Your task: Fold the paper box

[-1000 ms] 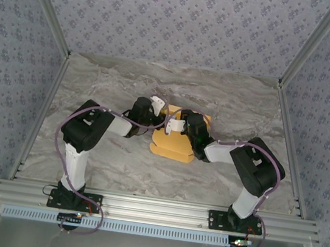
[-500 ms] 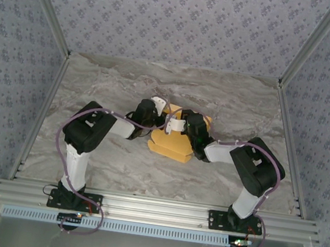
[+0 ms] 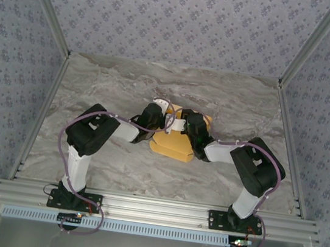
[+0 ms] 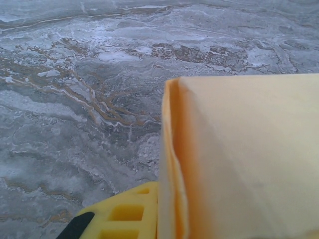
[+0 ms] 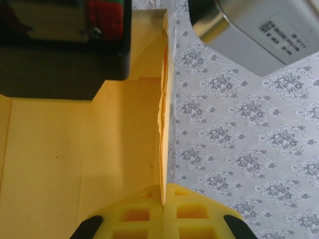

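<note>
The paper box (image 3: pixel 174 143) is yellow-orange card lying mid-table between both arms, partly folded with walls raised. My left gripper (image 3: pixel 164 112) is at the box's far left corner. In the left wrist view one yellow finger (image 4: pixel 127 216) presses against a raised double-layer wall (image 4: pixel 172 164) of the paper box (image 4: pixel 249 149); the other finger is hidden behind the card. My left gripper (image 4: pixel 167 204) is shut on that wall. My right gripper (image 3: pixel 183 125) reaches in from the right. Its yellow pads meet at my right gripper (image 5: pixel 163 193), pinching a thin upright wall (image 5: pixel 163 124) of the paper box (image 5: pixel 75 149).
The marble table (image 3: pixel 115 86) has patterned walls at the back and sides. An aluminium rail (image 3: pixel 153 208) runs along the near edge. The left arm's dark body (image 5: pixel 60 55) and a grey housing (image 5: pixel 259 35) hang close above the box in the right wrist view.
The left arm has turned a little at the box's corner and its jaws have closed onto the raised wall. The right arm and its grip have not moved.
</note>
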